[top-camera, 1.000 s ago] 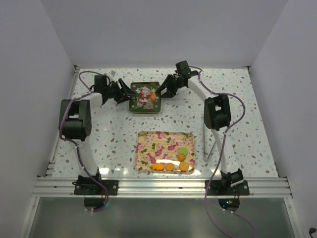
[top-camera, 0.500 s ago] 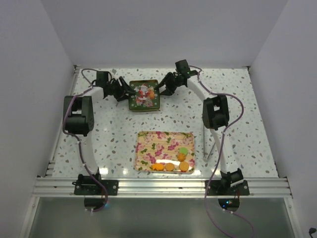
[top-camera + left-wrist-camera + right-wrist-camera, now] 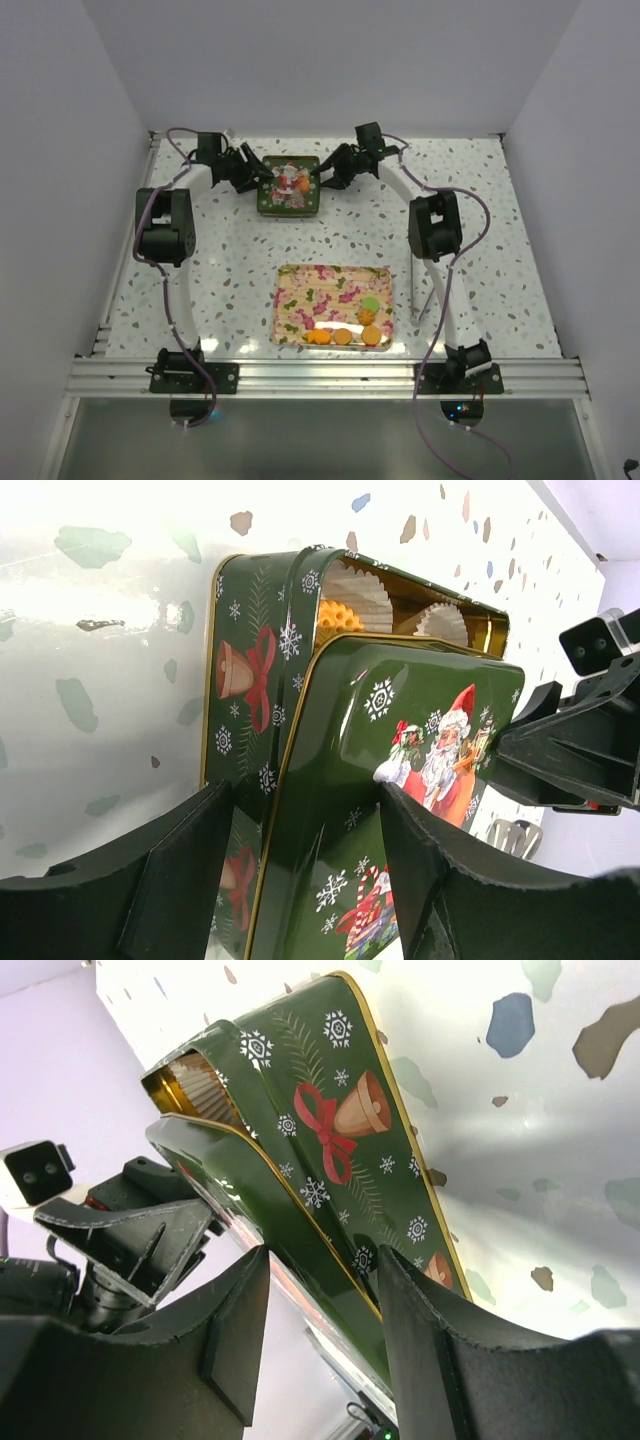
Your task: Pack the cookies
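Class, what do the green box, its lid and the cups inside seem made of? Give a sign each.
Green box: probably tin, glossy print, gold rolled rim. Lid: same painted metal, shiny highlights. Cups: white paper, fluted walls.

A green lid [image 3: 225, 1175] is seen tilted over the open tin [image 3: 340, 1140], straddled by the right claw [image 3: 322, 1260], a paper cup [image 3: 200, 1080] showing inside, on the speckled bench [image 3: 520, 1160].
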You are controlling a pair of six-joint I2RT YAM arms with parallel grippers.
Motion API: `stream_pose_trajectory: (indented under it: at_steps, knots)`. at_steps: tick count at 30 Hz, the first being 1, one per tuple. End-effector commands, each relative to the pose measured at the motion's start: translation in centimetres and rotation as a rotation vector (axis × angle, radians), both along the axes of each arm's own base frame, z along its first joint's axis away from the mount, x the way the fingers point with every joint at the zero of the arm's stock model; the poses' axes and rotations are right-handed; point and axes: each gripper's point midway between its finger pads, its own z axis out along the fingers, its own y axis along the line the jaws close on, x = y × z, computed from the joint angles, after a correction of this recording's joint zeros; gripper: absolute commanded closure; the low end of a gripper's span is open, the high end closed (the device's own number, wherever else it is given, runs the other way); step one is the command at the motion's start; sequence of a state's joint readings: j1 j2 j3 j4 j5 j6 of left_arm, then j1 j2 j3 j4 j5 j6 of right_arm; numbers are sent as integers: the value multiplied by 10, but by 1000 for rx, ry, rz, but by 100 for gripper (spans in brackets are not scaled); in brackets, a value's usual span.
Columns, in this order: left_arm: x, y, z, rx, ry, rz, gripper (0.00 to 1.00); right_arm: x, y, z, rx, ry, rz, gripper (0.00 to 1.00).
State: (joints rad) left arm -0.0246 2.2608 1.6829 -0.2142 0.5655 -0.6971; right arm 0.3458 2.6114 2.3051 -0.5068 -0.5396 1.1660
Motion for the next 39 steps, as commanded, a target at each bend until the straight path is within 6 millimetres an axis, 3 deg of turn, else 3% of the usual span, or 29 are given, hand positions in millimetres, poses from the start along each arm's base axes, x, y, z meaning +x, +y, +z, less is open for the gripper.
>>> stream_pose_trajectory:
  at_steps: [1,2,7,8,10,11,12,13,18,25,27,30,35,39]
  knots:
    - [-25,-40,0,-45,45,-80,35,-12,12,8,18,-9,26,52]
    - [-33,-42,-6,-48,68,-84,35,-18,13,5,12,3,37,52]
    - [-54,-54,3,-63,70,-115,35,-41,19,13,12,0,80,54]
    - [-59,-55,4,-63,74,-118,36,-50,21,7,6,17,96,54]
    - [-67,-59,8,-70,77,-126,36,-59,24,18,17,1,110,55]
    - [-73,-59,4,-68,88,-128,36,-68,23,10,9,23,117,55]
    - [-77,-62,12,-72,75,-136,36,-71,23,21,22,0,121,55]
    - [-84,-62,9,-74,89,-138,35,-81,22,14,15,21,129,56]
    - [-106,-68,25,-93,82,-157,35,-107,23,23,26,22,174,58]
    - [-160,-74,35,-92,102,-185,36,-163,21,32,18,63,251,59]
    - [-176,-74,29,-87,125,-190,35,-178,18,40,12,65,271,59]
    - [-189,-70,34,-72,122,-188,35,-196,9,36,-17,88,289,58]
    - [-191,-64,35,-26,126,-185,35,-203,2,30,-65,95,323,55]
    - [-174,-65,42,-12,101,-188,34,-194,5,25,-72,96,321,51]
